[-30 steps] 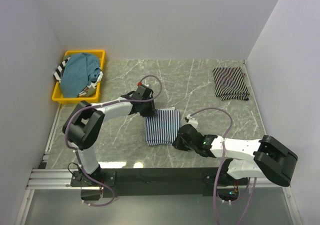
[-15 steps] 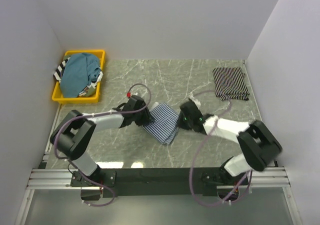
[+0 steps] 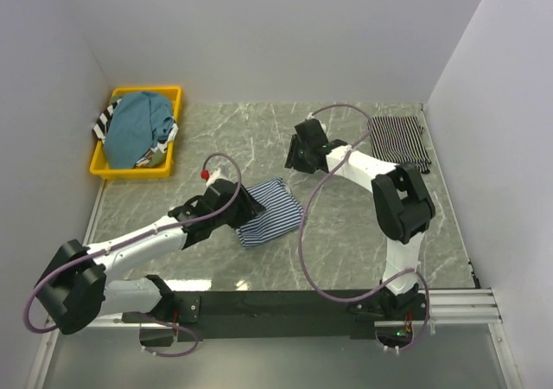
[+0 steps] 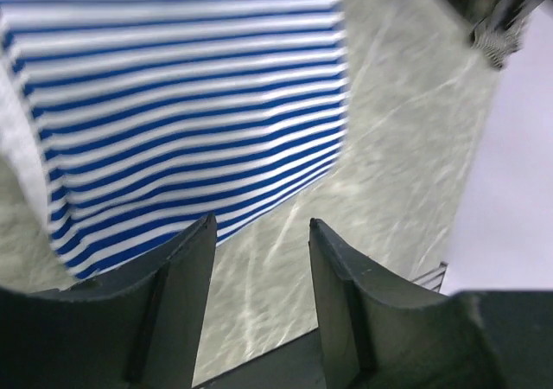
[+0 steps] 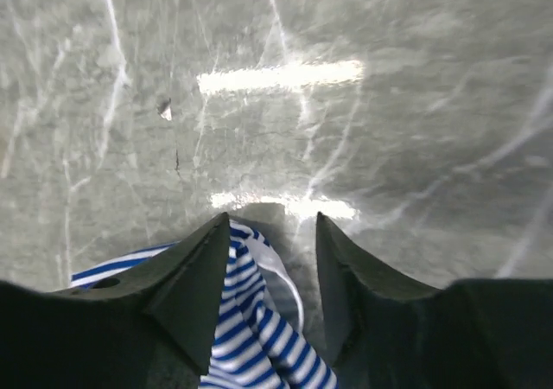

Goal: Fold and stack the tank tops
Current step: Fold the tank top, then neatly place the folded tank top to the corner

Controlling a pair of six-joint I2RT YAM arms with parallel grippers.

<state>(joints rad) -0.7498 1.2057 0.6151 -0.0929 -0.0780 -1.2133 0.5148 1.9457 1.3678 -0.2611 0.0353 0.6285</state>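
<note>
The folded blue-and-white striped fabric tank top (image 3: 270, 207) lies mid-way across the grey marbled table (image 3: 346, 225), with its long axis slanting from near-left to far-right. A second ago it sat squarer with a gripper at each side. It has since turned, and the right arm has swung toward the far side. It looks flat, with crisp edges. The left gripper (image 4: 259, 233) is at its near-left edge, fingers spread over bare table. The right gripper (image 5: 272, 225) has its jaws parted. A striped corner shows low between them, probably lying loose rather than held.
</note>
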